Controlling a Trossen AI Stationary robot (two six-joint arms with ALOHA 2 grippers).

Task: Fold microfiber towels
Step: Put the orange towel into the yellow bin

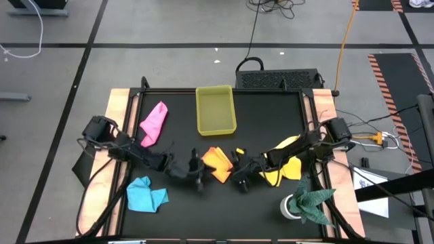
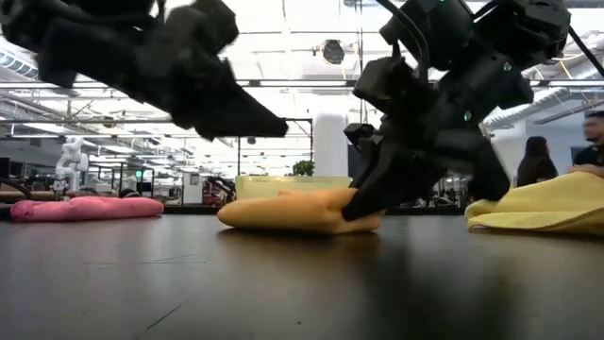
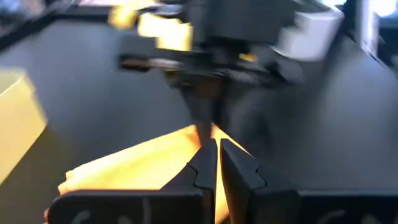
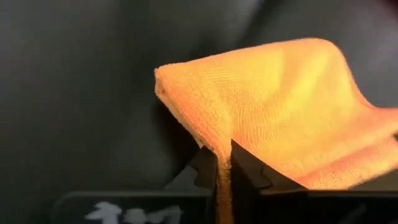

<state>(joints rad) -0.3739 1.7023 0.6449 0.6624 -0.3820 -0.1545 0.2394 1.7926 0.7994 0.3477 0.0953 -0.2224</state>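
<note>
Right wrist view shows the right gripper (image 4: 224, 163) pinched on a raised edge of the soft orange microfiber towel (image 4: 280, 99), probably to lift that edge for a fold. From above, this towel (image 1: 218, 163) lies crumpled mid-table between both grippers, below the translucent yellow rectangular tray (image 1: 215, 108). The left gripper (image 3: 217, 158) hangs just beside it, fingers together and empty, likely waiting to take another edge.
</note>
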